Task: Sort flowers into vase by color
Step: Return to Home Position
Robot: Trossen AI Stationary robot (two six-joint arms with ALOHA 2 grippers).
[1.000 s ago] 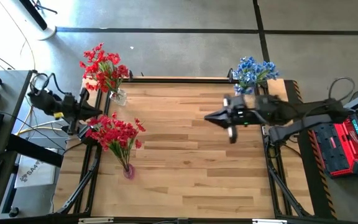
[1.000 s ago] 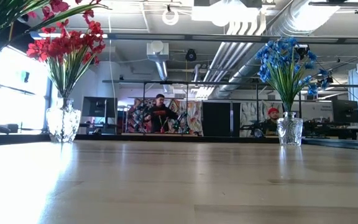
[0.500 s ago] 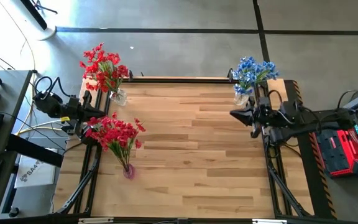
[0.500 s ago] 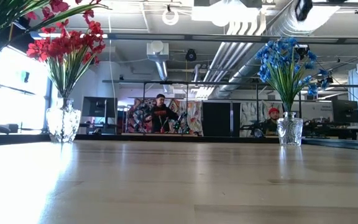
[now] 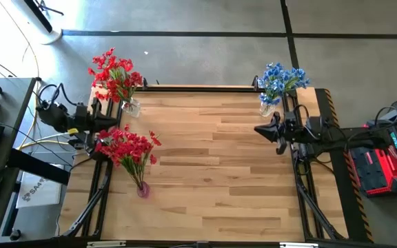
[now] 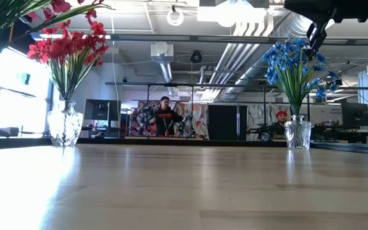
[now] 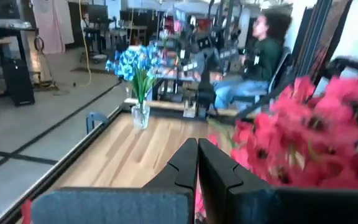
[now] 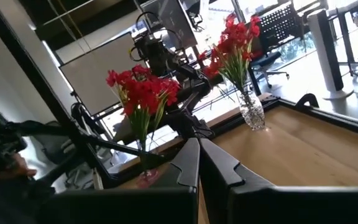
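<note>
Flowers [image 5: 128,148] look fully sorted: red flowers [image 5: 116,77] at ten and eight o'clock, blue flowers [image 5: 280,79] at one. Left gripper [image 5: 110,122] and right gripper [image 5: 259,128], both pressed together, hold nothing.

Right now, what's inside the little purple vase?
A bunch of red flowers stands in the violet vase, with green stems going down into it. Whether it holds water cannot be seen.
</note>
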